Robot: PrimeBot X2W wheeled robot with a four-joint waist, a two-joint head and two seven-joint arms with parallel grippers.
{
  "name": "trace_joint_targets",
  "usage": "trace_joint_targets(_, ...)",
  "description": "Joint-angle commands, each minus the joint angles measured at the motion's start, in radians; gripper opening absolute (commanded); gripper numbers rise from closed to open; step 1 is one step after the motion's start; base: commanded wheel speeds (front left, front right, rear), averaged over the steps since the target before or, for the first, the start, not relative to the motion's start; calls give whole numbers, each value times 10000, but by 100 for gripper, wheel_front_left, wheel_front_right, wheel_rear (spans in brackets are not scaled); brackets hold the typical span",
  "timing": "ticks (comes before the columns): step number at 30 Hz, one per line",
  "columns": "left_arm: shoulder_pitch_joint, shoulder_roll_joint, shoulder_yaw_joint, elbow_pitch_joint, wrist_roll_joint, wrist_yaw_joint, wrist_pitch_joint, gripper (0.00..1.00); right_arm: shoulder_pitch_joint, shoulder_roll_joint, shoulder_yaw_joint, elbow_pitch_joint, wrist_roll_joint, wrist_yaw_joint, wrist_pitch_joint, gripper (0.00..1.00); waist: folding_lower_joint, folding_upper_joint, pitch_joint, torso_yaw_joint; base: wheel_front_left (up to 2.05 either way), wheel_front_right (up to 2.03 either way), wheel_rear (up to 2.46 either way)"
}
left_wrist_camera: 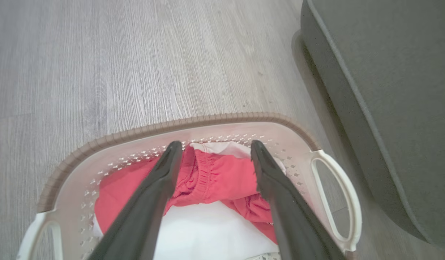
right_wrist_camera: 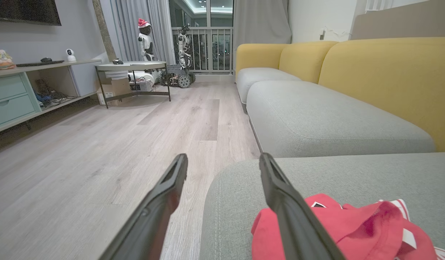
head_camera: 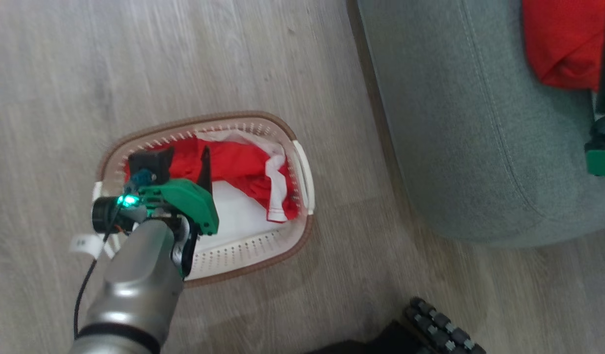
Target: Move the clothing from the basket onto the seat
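On the wood floor (head_camera: 61,73), at about 8 o'clock in the head view, the left gripper (left_wrist_camera: 215,144) hangs over the basket (head_camera: 209,117), its fingers spread apart above the red and white clothing (head_camera: 238,164) lying inside. Toward 3 o'clock, just beside the basket, stands the seat (head_camera: 459,137), with another red garment (head_camera: 562,44) on it at 2 o'clock. The right gripper (right_wrist_camera: 224,159) hovers by that garment, fingers parted and empty

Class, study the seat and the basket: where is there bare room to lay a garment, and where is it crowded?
The seat is bare from its rounded front corner to the red garment at the head view's upper right. The basket is crowded: clothes fill most of it, the open left hand over them.
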Motion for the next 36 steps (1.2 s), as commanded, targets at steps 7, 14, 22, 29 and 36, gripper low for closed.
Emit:
trace_joint_targets(7, -1320, 78, 101, 1965, -232, -401, -11, 100, -289, -283, -100, -547, 279, -2, -61, 100, -1, 0, 1268, -642, 0, 0, 0)
trace_joint_targets(14, -2167, 405, 210, 2898, -367, -296, 318, 100, -507, -265, -135, -675, 434, -2, -61, 100, -1, 0, 2176, -989, 0, 0, 0)
trace_joint_targets(22, -2782, 683, 116, 3202, -384, -28, 1326, 100, -742, -151, -335, -766, 452, -2, -61, 100, -1, 0, 3030, -1181, 0, 0, 0)
trace_joint_targets(29, -3060, 698, -7, 3260, -387, 207, 1905, 100, -898, -23, -228, -790, 412, -2, -61, 100, -1, 0, 3342, -1237, 0, 0, 0)
trace_joint_targets(36, -3202, 683, -86, 3276, -445, 204, 1904, 0, -967, 11, -161, -711, 395, -2, -61, 100, -1, 0, 3387, -1240, 0, 0, 0)
